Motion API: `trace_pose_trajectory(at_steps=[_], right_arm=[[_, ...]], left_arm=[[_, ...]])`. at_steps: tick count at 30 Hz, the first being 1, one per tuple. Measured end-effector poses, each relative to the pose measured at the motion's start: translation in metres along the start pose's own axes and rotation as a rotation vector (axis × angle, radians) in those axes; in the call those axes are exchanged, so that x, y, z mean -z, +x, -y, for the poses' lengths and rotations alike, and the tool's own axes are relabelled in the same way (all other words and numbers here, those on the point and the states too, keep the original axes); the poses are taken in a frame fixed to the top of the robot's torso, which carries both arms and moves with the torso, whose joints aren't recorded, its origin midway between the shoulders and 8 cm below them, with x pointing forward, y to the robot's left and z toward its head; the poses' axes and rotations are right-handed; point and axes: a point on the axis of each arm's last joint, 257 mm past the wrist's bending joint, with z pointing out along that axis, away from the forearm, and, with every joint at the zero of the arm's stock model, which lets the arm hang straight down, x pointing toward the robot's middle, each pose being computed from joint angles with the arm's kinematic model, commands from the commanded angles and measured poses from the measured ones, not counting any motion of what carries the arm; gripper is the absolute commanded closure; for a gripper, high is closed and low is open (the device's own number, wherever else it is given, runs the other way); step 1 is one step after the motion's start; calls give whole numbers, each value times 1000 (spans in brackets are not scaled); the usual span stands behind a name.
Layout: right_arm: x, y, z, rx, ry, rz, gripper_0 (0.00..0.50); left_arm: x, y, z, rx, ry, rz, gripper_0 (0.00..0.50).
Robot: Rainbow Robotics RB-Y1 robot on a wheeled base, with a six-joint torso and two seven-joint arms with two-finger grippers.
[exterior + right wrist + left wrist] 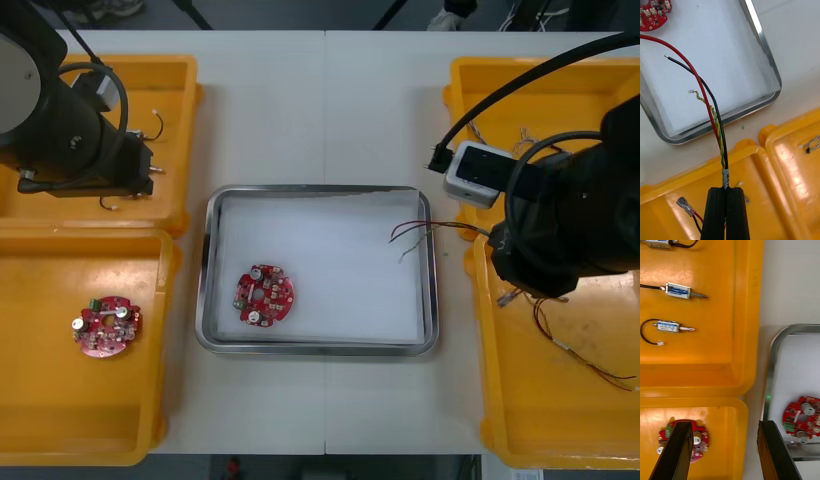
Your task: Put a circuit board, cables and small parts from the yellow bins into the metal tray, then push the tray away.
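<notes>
My right gripper (pixel 725 190) is shut on a red and yellow cable (pixel 711 112) that also has a black strand. It holds it above the rim of the near right yellow bin (pixel 752 180), and the loose ends reach over the right side of the metal tray (pixel 432 300). From the front these cable ends (pixel 418 235) show at the tray's right rim. A round red circuit board (pixel 265 295) lies in the tray's near left part. My left gripper (pixel 724 425) stands open above the seam of the two left bins.
A second circuit board (pixel 105 325) lies in the near left bin (pixel 40 400). Small metal parts (pixel 677 290) with black leads rest in the far left bin (pixel 170 90). More cables (pixel 580 355) lie in the near right bin, and a twisted one (pixel 812 144) in the far right bin.
</notes>
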Motion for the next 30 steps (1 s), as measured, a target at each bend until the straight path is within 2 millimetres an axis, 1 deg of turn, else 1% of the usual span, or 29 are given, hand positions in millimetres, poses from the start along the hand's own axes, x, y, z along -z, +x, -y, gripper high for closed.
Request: trace_pose_trajectory(at_steps=[3,6,9,16,20,23,25,27,30], right_arm=[[-12,-12,4,131,0,-4,500],[-26,-19,4,148,-4,-30,500],[-41,-32,1,167,-7,-33,500],[-73,-74,-19,205,-32,19,500],[-93,-89,-36,220,-61,30,500],[-109,-92,-47,251,-62,23,500],[-119,-91,-53,270,-61,11,500],[-131,-86,-59,279,-70,-8,500],[-148,-74,-67,279,-98,-57,500]], left_arm=[[-6,-6,-17,-64,-36,-13,0],[-11,-13,-28,-88,-55,-33,0],[-14,-19,-37,-49,-66,-56,0],[-23,-42,-52,36,-66,-50,0],[-30,-55,-61,81,-60,-21,0],[-37,-63,-67,107,-58,0,0],[-41,-68,-71,122,-58,16,0],[-46,-73,-75,137,-58,32,0],[-52,-80,-81,163,-52,47,0]])
